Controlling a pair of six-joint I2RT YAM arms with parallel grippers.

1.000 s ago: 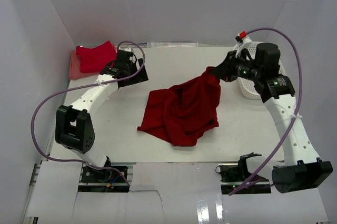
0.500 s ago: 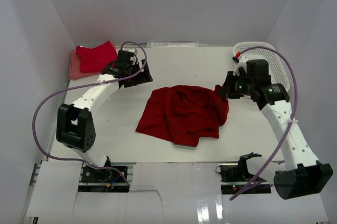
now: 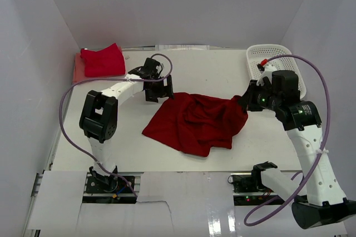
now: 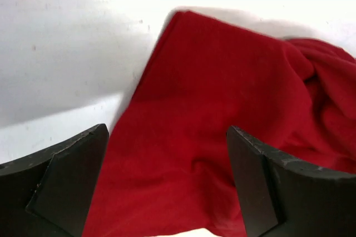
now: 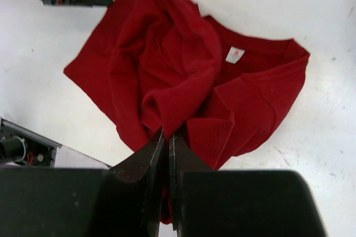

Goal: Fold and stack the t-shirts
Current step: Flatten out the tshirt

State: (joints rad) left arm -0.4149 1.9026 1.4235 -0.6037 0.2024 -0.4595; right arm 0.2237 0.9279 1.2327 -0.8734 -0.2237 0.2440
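Stack at the far-left corner of the bench (image 3: 211, 70): folded red t-shirt (image 3: 103, 60) on top of a salmon-pink t-shirt (image 3: 78, 71). That part looks done. The loose red t-shirt (image 3: 192, 123) lies crumpled mid-bench, neck label up in the right wrist view, not flattened or folded yet. Still to do: spread it, fold it, move it onto the stack. White basket (image 3: 273, 59) at the far-right corner; can't tell what is in it.

Right gripper (image 3: 242, 102) is closed, pinching a bunched fold on the shirt's right edge, cloth pulled up between the fingers. Left gripper (image 3: 159, 91) has its jaws wide apart and holds nothing, sitting just over the shirt's far-left edge.

Versus a second ago: the right arm has come down and back toward the near edge, so the shirt no longer hangs up toward the basket and lies flatter. The left arm has swung from beside the stack over to the shirt. The stack has not moved.
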